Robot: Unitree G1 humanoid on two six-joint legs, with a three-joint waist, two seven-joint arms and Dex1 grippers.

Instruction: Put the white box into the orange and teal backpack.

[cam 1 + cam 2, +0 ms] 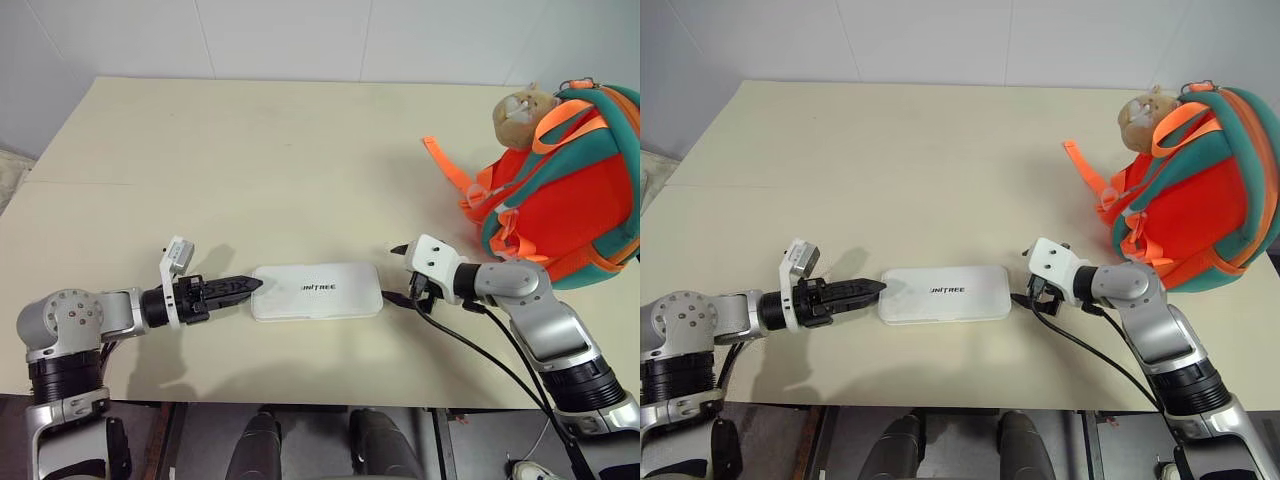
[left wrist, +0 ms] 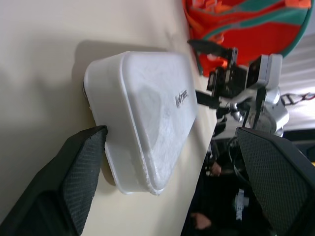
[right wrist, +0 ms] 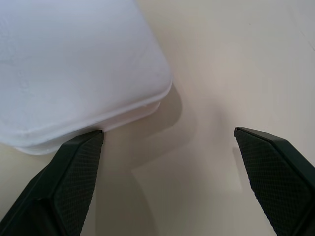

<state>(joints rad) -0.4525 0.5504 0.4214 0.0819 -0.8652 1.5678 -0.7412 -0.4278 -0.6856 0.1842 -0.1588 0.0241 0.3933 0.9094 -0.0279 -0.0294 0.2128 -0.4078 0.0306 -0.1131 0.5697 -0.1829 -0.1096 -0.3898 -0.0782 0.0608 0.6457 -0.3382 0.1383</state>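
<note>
Fingers of the left gripper (image 1: pixel 240 287) and right gripper (image 1: pixel 400 275) stand spread at either short end of the white box (image 1: pixel 316 291), lying flat on the worktop (image 1: pixel 250 160); the orange and teal backpack (image 1: pixel 570 190) sits well apart, far right. Left wrist: the box's end lies between spread fingers (image 2: pixel 74 182). Right wrist: one finger (image 3: pixel 64 182) touches the box's corner.

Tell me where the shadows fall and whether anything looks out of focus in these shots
Left eye view: soft, even light; the white box and both arms cast faint shadows on the table. Left wrist view: the box throws a grey shadow beside it, and the orange and teal backpack behind looks soft. Right wrist view: a pale layered shadow lies under the box corner, and the near fingers look slightly blurred.
</note>
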